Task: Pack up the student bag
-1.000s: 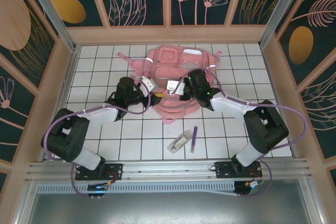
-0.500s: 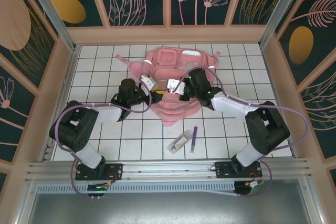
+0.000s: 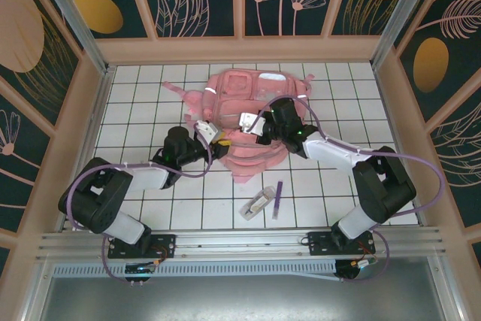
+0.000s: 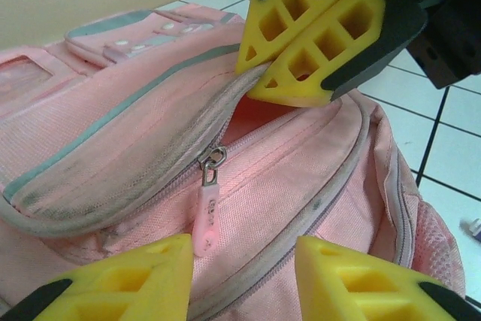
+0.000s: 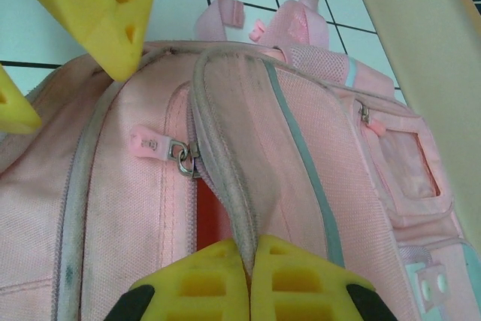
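Upper middle of the top view: student bag (image 3: 252, 110) flat on the white-tiled bench (image 3: 143, 103), straps toward the far wall

Right end effector (image 3: 245, 123) over the bag's near half, shut tight on the grey zip edge of the bag's raised flap, that edge lifted clear of the panel below, red lining showing in the gap. From the right wrist, yellow fingers (image 5: 225, 257) at the bottom edge of the frame, pressed together with the zip edge pinched between them

Left end effector (image 3: 213, 134) just left of the right one, at the bag's left side, fingers apart and gripping nothing. In the left wrist view, two yellow fingertips (image 4: 161, 255) at the bottom of the frame, pink zip pull (image 4: 209, 216) hanging just above the gap between them

Lower middle of the top view, near the bag's bottom edge: purple pen (image 3: 277, 199) and small pale object (image 3: 257, 203) side by side on the bench
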You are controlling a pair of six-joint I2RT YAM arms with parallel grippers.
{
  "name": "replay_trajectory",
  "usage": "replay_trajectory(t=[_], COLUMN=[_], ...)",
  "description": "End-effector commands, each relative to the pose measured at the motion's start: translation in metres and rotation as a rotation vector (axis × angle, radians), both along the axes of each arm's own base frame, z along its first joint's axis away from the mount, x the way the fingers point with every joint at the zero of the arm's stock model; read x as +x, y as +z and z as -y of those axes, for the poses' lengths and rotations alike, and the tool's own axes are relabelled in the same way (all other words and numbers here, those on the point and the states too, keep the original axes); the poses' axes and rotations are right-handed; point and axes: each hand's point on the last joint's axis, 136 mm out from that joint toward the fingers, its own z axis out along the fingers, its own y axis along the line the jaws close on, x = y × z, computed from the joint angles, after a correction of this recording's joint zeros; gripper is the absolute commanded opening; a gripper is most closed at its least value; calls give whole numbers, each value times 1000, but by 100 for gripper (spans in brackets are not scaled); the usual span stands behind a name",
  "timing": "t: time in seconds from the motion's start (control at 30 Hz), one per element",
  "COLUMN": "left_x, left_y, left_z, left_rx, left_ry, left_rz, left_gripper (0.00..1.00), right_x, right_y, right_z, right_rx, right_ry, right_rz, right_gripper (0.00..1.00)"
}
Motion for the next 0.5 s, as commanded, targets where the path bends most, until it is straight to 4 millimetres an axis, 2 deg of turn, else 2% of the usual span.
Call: replay_trajectory(t=[0.0, 0.2, 0.27, 0.3, 0.47], left_x=[15, 40, 44, 46, 53], left_y=[1, -10, -5, -15, -21], left_z=[6, 10, 10, 12, 14], left_rx=[-26, -27, -42, -26, -15], left_ry=[35, 98, 108, 108, 111], left_rz=[-13, -38, -20, -37, -42], left_gripper=[44, 43, 43, 43, 40], right_x=[-11, -20, -24, -26, -34], right_y=[51, 60, 64, 65, 71], right_z=[-24, -32, -34, -35, -38], right_rx=[103, 105, 110, 112, 113], right_ry=[95, 132, 143, 150, 180], right_rz=[112, 132, 136, 138, 150], right_gripper=[0, 0, 0, 0, 0])
